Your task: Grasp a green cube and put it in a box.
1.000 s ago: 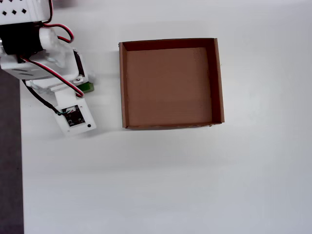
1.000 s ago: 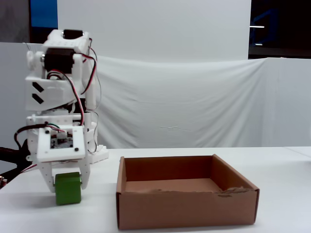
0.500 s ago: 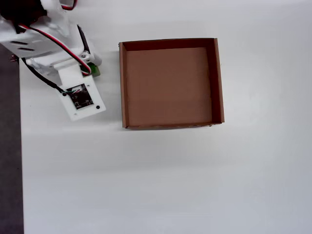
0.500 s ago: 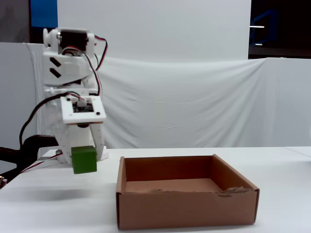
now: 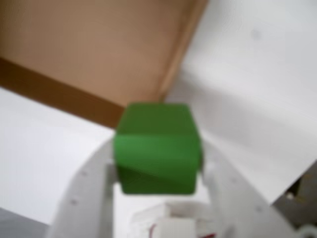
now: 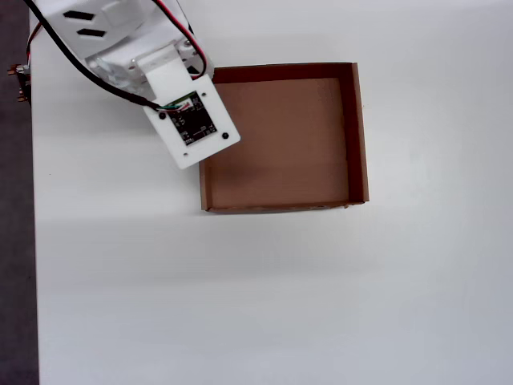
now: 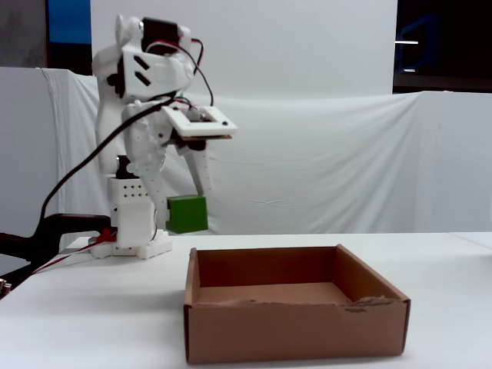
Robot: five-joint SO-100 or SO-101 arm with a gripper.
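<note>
The green cube is clamped between the jaws of the gripper — held in the air, above the table beside the box — near its corner.

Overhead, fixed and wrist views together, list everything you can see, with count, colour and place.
green cube: one, bright green, held in the air between the gripper's fingers, above the table beside the box's corner
box: one, brown cardboard, open and empty, on the table
table: one, white surface, under the box and the arm
backdrop cloth: one, white, hanging behind the table in the fixed view
cables: several, black and red, running along the arm
gripper: one, white, shut on the green cube
camera board: one, white plate with a dark circuit, on the wrist
</note>
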